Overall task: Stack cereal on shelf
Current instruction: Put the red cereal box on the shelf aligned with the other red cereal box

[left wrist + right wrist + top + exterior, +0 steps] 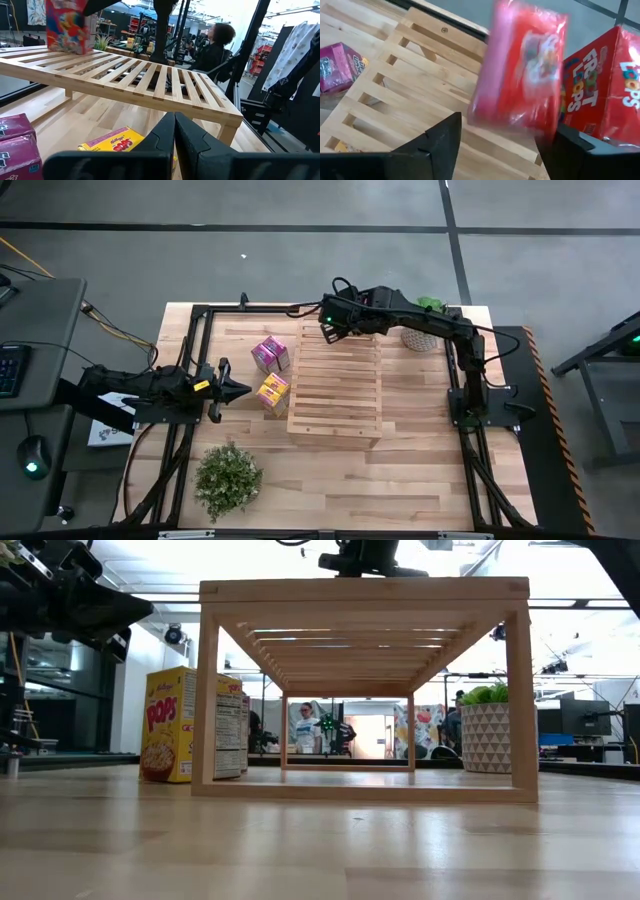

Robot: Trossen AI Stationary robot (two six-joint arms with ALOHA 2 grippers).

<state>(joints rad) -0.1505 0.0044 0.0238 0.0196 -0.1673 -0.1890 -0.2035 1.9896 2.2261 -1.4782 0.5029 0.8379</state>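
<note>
The slatted wooden shelf (335,395) (365,588) stands mid-table. My right gripper (333,330) (505,127) hovers open over the middle of its far end, fingers on either side of a red cereal box (520,75) that shows blurred. A second red box (600,95) stands beside it on the slats. The left wrist view shows a red box (67,27) upright on the shelf top (150,75). Two pink boxes (271,353) (17,145) and a yellow box (272,392) (175,725) sit on the table left of the shelf. My left gripper (243,390) (175,122) is shut, just left of the yellow box. My right gripper comes from above with its fingers (440,142) wide apart on either side of the blurred red box. I cannot tell whether either finger touches it.
A patterned white pot (420,335) (487,735) with a green plant stands beyond the shelf's far right corner. A leafy green plant (228,475) sits near the table's near left edge. People show in the room behind the table (212,47).
</note>
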